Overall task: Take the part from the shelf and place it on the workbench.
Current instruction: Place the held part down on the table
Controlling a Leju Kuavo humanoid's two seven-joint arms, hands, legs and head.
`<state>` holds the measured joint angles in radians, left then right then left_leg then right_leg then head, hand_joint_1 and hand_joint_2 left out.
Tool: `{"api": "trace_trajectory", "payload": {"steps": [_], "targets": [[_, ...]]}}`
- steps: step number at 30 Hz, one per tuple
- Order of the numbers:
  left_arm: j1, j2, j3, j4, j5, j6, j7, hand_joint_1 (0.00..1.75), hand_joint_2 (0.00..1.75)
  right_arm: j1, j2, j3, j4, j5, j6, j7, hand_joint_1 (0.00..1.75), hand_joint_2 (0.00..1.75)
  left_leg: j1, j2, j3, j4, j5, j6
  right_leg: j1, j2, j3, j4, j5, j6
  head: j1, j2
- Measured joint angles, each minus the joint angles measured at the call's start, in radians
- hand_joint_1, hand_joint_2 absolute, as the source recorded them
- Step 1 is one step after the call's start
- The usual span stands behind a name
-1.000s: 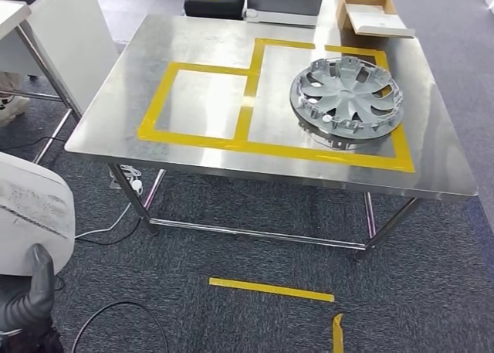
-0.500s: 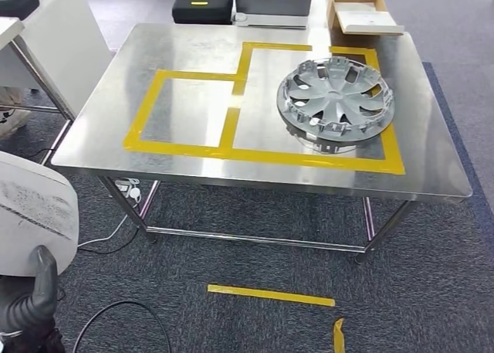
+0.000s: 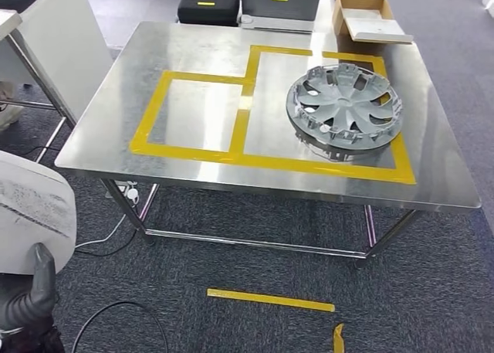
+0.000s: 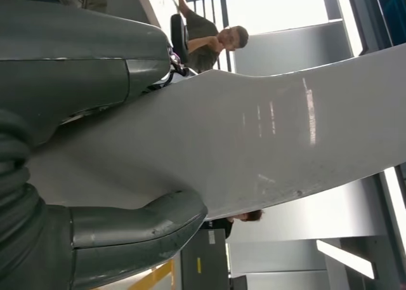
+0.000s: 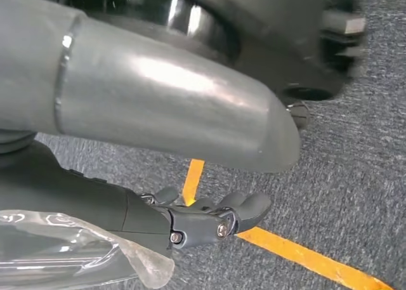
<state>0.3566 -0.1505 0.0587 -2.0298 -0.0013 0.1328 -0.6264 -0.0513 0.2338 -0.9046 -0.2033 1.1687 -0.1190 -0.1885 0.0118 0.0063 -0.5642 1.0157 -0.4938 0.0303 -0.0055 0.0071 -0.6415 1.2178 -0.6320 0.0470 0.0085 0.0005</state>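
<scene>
Hand first: your left hand (image 3: pixel 30 297) grips the part (image 3: pixel 35 214), a big white curved panel. It holds the panel by the edge, with the thumb on one face and the fingers on the other. The panel looks thin, smooth and wide. I think it is light but slippery, and it may tip because you hold it at one edge. Hold it tight and keep it level. Your right hand (image 5: pixel 210 217) hangs loose with nothing in it. The worktop (image 3: pixel 110 137) is ahead and to the right of the left hand, well apart from it. A wheel cover (image 3: pixel 343 106) lies on its far right side.
</scene>
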Motion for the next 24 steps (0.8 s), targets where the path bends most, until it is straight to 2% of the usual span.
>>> {"api": "trace_trajectory", "payload": {"steps": [1,2,3,5,6,7,8,10,12,14,16,17,18,19,20,21,22,23,24], "targets": [[0.0,0.0,0.0,0.0,0.0,0.0,0.0,1.75,1.75,0.001,0.0,0.0,0.0,0.001,0.001,0.001,0.0,0.0,0.0,0.0,0.001,0.0,-0.002,0.001,-0.001,0.0,-0.035,0.057,-0.014,0.002,0.0,0.0],[0.0,0.0,0.0,0.0,-0.001,0.0,0.0,1.75,1.75,0.001,0.0,0.0,0.0,0.001,0.002,0.001,0.0,0.0,0.0,0.0,0.003,0.0,-0.004,0.002,-0.001,0.0,-0.053,0.079,-0.008,0.003,0.001,0.0],[0.0,0.0,0.0,0.0,0.0,0.0,0.0,1.75,1.75,0.002,0.0,0.0,0.0,0.001,0.003,0.002,0.0,0.0,0.0,0.0,0.006,0.0,-0.007,0.002,-0.002,-0.001,-0.052,0.061,0.018,0.003,0.001,0.0],[-0.001,0.0,0.0,0.0,0.0,0.0,0.0,1.75,1.75,0.001,0.0,0.0,0.0,0.002,0.004,0.002,0.0,0.0,0.0,-0.001,0.017,0.0,-0.014,-0.003,-0.004,-0.005,-0.001,-0.066,0.098,0.0,0.001,0.0],[-0.001,0.0,0.0,0.0,0.0,0.0,0.0,1.75,1.75,0.0,0.0,0.0,0.0,0.002,0.005,0.002,0.0,0.0,-0.001,-0.002,0.021,0.001,-0.019,-0.007,-0.003,-0.007,0.029,-0.131,0.123,-0.002,0.001,0.0],[-0.002,0.0,0.0,0.0,-0.001,0.0,0.0,1.75,1.75,0.0,0.0,0.0,0.0,0.002,0.006,0.002,0.0,0.0,-0.003,-0.002,0.023,0.002,-0.022,-0.013,-0.002,-0.009,0.051,-0.176,0.136,-0.006,0.0,0.0],[-0.003,0.0,0.0,0.0,-0.001,0.0,0.0,1.75,1.75,-0.001,0.0,0.0,0.0,0.002,0.006,0.001,0.0,0.0,-0.005,-0.002,0.023,0.001,-0.023,-0.018,0.0,-0.009,0.063,-0.197,0.136,-0.011,-0.001,0.0],[-0.004,0.0,0.0,0.0,-0.001,0.0,0.0,1.75,1.75,0.0,0.0,0.0,0.0,0.002,0.007,0.0,0.0,0.0,-0.005,-0.001,0.025,-0.001,-0.025,-0.029,0.001,-0.007,0.069,-0.204,0.132,-0.022,-0.002,0.0],[-0.005,0.001,0.0,0.0,-0.002,0.0,0.0,1.75,1.75,0.001,0.0,0.0,0.0,0.002,0.007,-0.001,0.0,0.0,-0.003,-0.002,0.023,0.019,-0.041,-0.039,-0.002,-0.006,0.079,-0.211,0.132,-0.033,-0.005,0.0],[-0.006,0.0,0.0,0.0,-0.002,0.002,-0.001,1.75,1.75,0.0,0.0,0.0,0.0,0.002,0.007,-0.002,0.0,0.0,-0.002,-0.002,-0.019,0.117,-0.091,-0.047,-0.004,-0.007,0.09,-0.215,0.129,-0.044,-0.011,0.0],[-0.006,0.0,-0.001,0.0,0.0,0.006,-0.001,1.75,1.75,0.0,0.0,0.0,0.0,0.002,0.008,-0.001,0.0,0.0,-0.002,-0.002,-0.093,0.255,-0.142,-0.05,-0.002,-0.007,0.096,-0.215,0.123,-0.05,-0.013,0.0],[-0.006,0.0,-0.001,0.0,0.002,0.008,-0.001,1.75,1.75,0.0,0.0,0.0,0.0,0.001,0.009,0.0,0.0,0.0,-0.002,-0.002,-0.117,0.292,-0.145,-0.05,-0.001,-0.006,0.099,-0.215,0.12,-0.052,-0.013,0.0],[-0.006,0.0,-0.001,0.0,0.003,0.009,-0.001,1.75,1.75,0.001,0.0,0.0,0.0,0.001,0.009,0.001,0.0,0.0,-0.002,-0.002,-0.125,0.293,-0.127,-0.048,0.0,-0.005,0.103,-0.215,0.117,-0.052,-0.013,0.0],[-0.006,0.0,-0.001,0.0,0.004,0.01,-0.001,1.75,1.75,0.001,0.0,0.0,0.0,0.001,0.01,0.001,0.0,0.0,-0.002,-0.002,-0.112,0.252,-0.09,-0.045,0.001,-0.003,0.109,-0.215,0.113,-0.052,-0.013,0.0],[-0.006,0.0,-0.001,0.0,0.005,0.01,-0.001,1.75,1.75,0.001,0.0,0.0,0.0,0.001,0.01,0.001,0.0,0.0,-0.003,-0.002,-0.085,0.184,-0.044,-0.039,0.002,-0.001,0.114,-0.215,0.109,-0.051,-0.013,0.0],[-0.006,0.0,-0.001,0.0,0.005,0.01,-0.001,1.75,1.75,0.0,0.0,0.0,0.0,0.0,0.01,0.001,0.0,0.0,-0.005,-0.002,-0.057,0.117,-0.012,-0.033,0.004,0.001,0.117,-0.214,0.104,-0.048,-0.012,0.0],[-0.007,0.0,-0.001,0.0,0.005,0.01,-0.001,1.75,1.75,0.0,0.0,0.0,0.0,-0.001,0.011,0.002,0.0,0.0,-0.007,-0.002,-0.034,0.061,0.008,-0.028,0.006,0.002,0.119,-0.213,0.1,-0.044,-0.012,0.0],[-0.007,0.0,-0.001,0.0,0.005,0.01,-0.001,1.75,1.75,-0.001,0.0,0.0,0.0,-0.001,0.011,0.002,0.0,0.0,-0.009,-0.003,-0.022,0.029,0.013,-0.024,0.007,0.002,0.119,-0.212,0.097,-0.04,-0.012,0.0],[-0.008,0.0,-0.001,0.0,0.006,0.01,-0.002,1.75,1.75,-0.001,0.0,0.0,0.001,-0.001,0.011,0.003,0.0,0.0,-0.011,-0.003,-0.019,0.02,0.007,-0.022,0.008,0.002,0.118,-0.213,0.096,-0.035,-0.012,0.0]]}}
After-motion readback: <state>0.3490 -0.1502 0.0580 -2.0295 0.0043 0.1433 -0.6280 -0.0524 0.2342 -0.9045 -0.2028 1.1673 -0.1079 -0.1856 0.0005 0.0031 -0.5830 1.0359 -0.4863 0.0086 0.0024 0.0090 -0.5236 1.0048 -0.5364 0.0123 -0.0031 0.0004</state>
